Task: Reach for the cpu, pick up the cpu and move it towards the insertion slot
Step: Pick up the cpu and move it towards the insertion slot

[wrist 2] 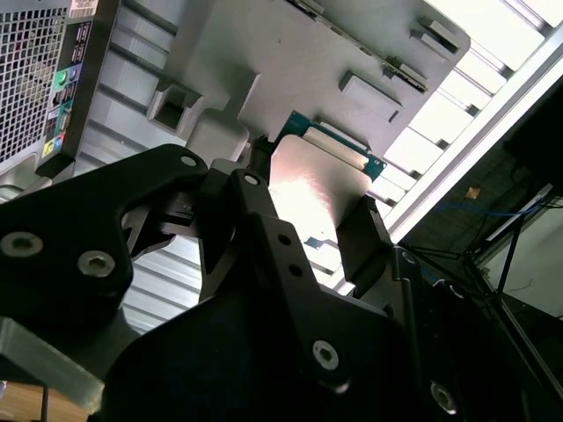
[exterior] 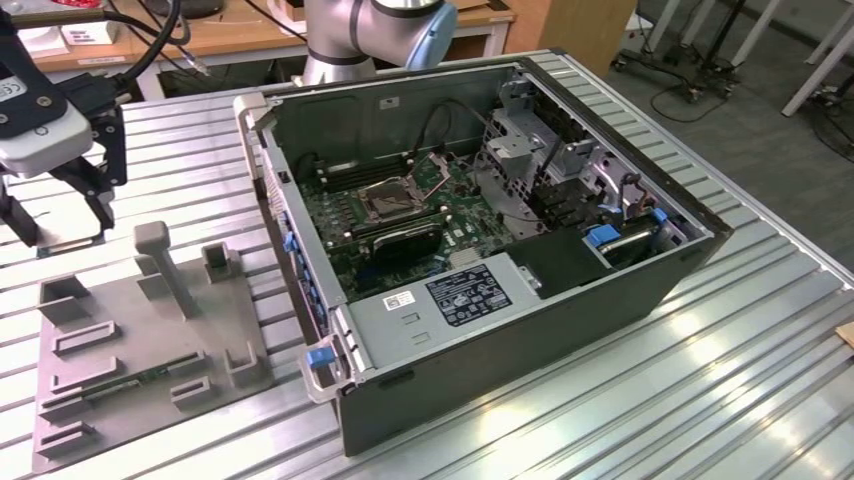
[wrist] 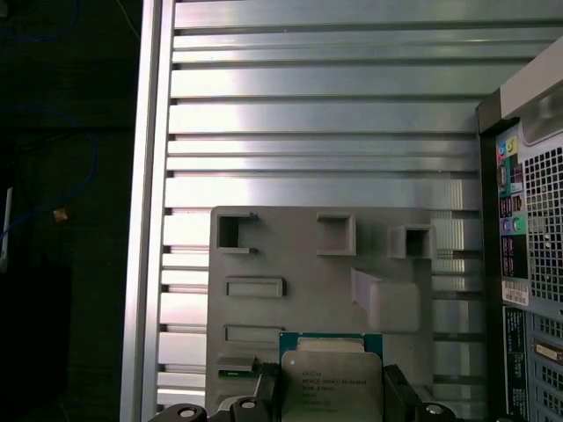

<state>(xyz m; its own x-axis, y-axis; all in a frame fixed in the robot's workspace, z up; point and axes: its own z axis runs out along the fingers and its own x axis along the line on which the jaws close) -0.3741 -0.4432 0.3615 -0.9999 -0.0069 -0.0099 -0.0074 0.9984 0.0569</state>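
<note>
Your gripper (wrist: 332,394) had its two black fingers (wrist: 269,393) closed on the cpu (wrist: 330,374), one finger on each of two opposite edges; both wrist views showed that grip. In the first wrist view the chip's silver face w/ its green rim pointed at the camera. Its lower part was cut off by the frame edge, and the fingers ran out of shot there too. In the second wrist view the face shone pale w/ glare, so no detail could be made out on it. The black linkage covered much of that shot and hid the chip's near edge.

In the exterior view the gripper hung at the exterior view's left over the slatted metal table (exterior: 667,380), near the far end of the grey plate (exterior: 120,340) and lifted off it. There the chip was a pale patch btw the fingertips; you could see its face, washed out by glare. The gripper's upper part was cut off at the frame edge.

The socket (exterior: 395,202) sat on the board (exterior: 454,235) inside the open pc case (exterior: 534,330), well apart from the gripper, toward the exterior view's right. Its dark centre showed inside a metal frame; anything finer was too small to tell. A metal cage (exterior: 514,150) stood near it and hid the board behind. The arm's base (exterior: 367,40) stood behind the case, top cut off.
</note>
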